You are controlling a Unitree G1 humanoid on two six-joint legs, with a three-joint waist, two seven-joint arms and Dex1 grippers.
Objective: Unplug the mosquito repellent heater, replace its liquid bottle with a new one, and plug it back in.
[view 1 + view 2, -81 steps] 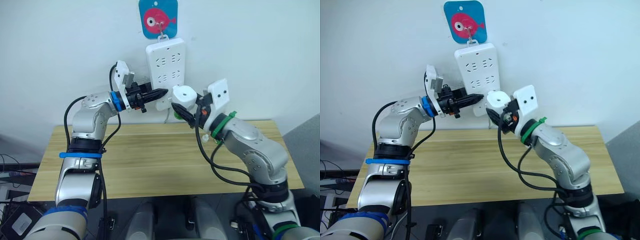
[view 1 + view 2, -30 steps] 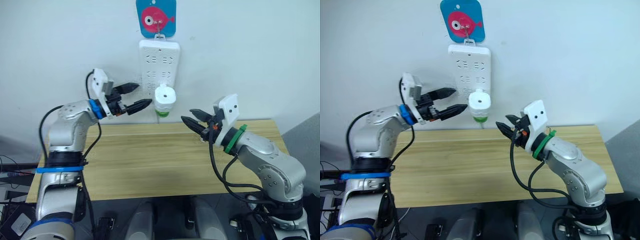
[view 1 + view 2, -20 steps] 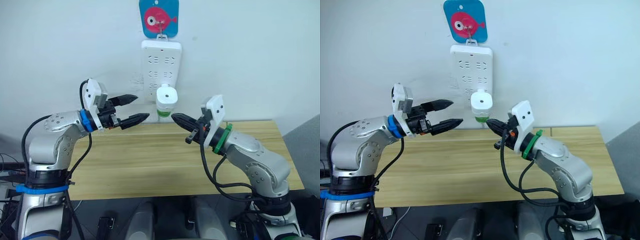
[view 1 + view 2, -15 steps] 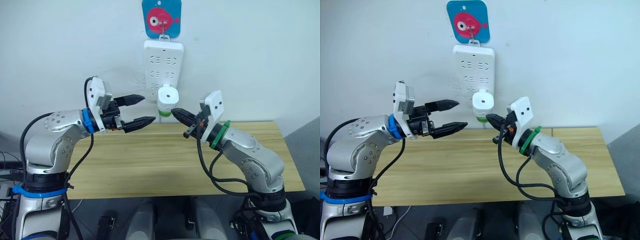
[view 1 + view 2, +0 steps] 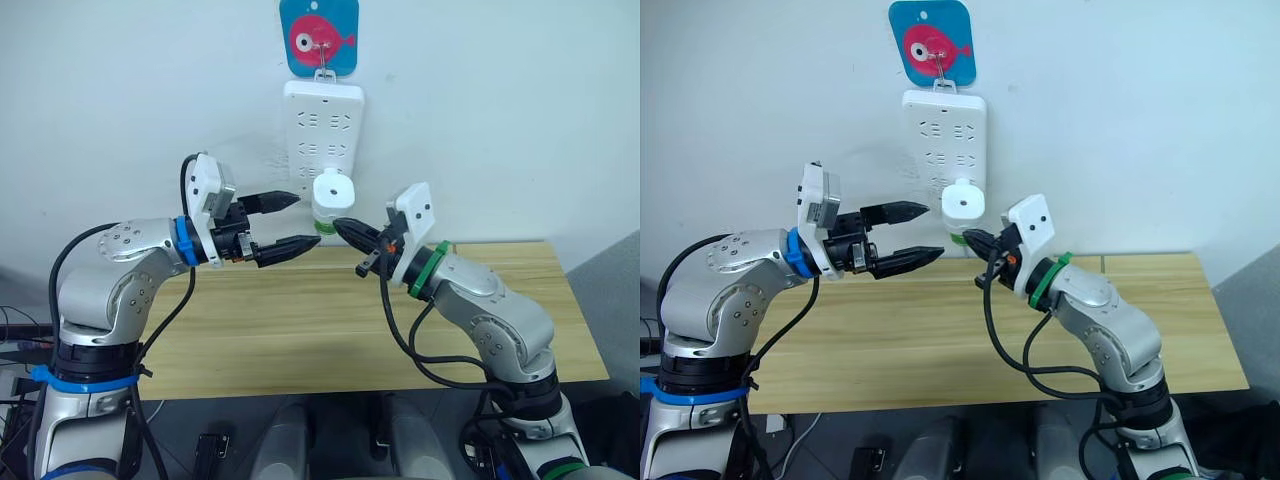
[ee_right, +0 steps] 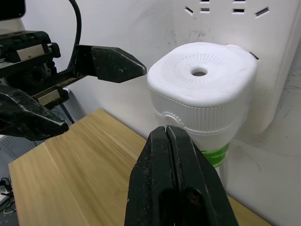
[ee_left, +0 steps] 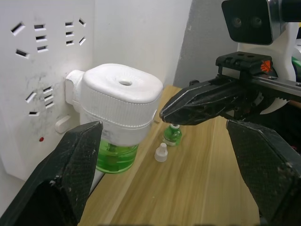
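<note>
Black-fingered and spread wide, the left claw [image 5: 290, 222] hovers just left of the mosquito repellent heater [image 5: 332, 198], which sits plugged into the lower part of the white power strip [image 5: 324, 140] on the wall, a green bottle [image 7: 115, 153] screwed in under it. Pinched together and holding nothing, the right claw [image 5: 345, 226] points its tip at the heater's lower right side, very near it, though contact cannot be made out. On the wooden table [image 5: 300, 320] beyond, in the left wrist view, stand a small white cap [image 7: 161, 152] and what looks like a second green bottle [image 7: 172, 135].
</note>
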